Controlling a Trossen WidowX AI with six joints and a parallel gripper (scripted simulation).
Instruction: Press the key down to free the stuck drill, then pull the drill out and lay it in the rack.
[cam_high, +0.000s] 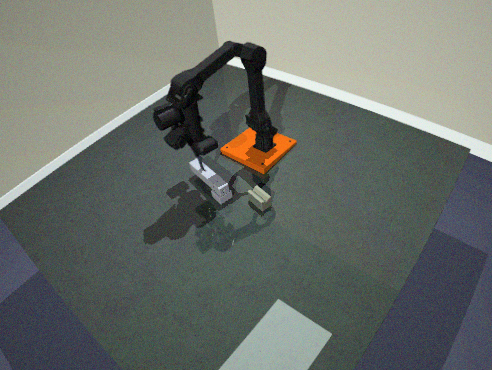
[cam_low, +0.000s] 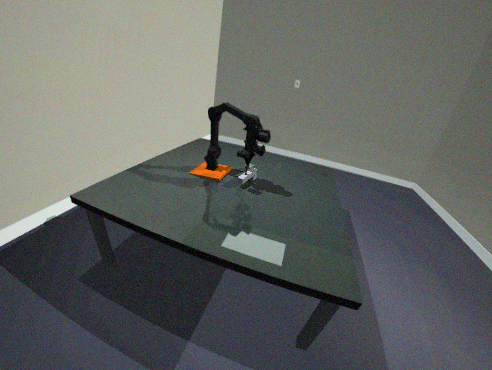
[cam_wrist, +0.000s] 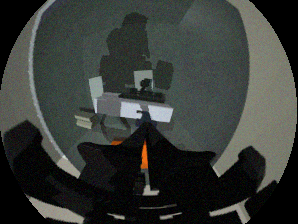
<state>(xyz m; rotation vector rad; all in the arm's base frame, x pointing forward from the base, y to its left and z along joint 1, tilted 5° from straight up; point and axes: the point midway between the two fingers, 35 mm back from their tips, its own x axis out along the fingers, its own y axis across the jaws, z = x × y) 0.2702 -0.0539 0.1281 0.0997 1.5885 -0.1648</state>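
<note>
A long white and lilac block (cam_high: 221, 194) (cam_low: 247, 176) (cam_wrist: 109, 105) stands on the table in front of the arm's base. Its flat white top part (cam_wrist: 160, 111) lies under my fingertips. My gripper (cam_high: 202, 168) (cam_low: 246, 172) (cam_wrist: 146, 124) is shut and empty, pointing down. Its tips are at the white top, near the block's end away from the rack, and seem to touch it. I cannot make out the drill or tell the key apart from the block. The small beige grooved rack (cam_high: 260, 200) (cam_wrist: 84, 119) stands beside the block's other end, apart from it, and looks empty.
The arm's orange base plate (cam_high: 240, 151) (cam_low: 200, 173) lies behind the block and the rack. A pale flat rectangle (cam_high: 280, 337) (cam_low: 255, 248) shows near the front edge of the table (cam_high: 350, 225) (cam_low: 150, 200). Dark arm shadows and reflections fall around the block.
</note>
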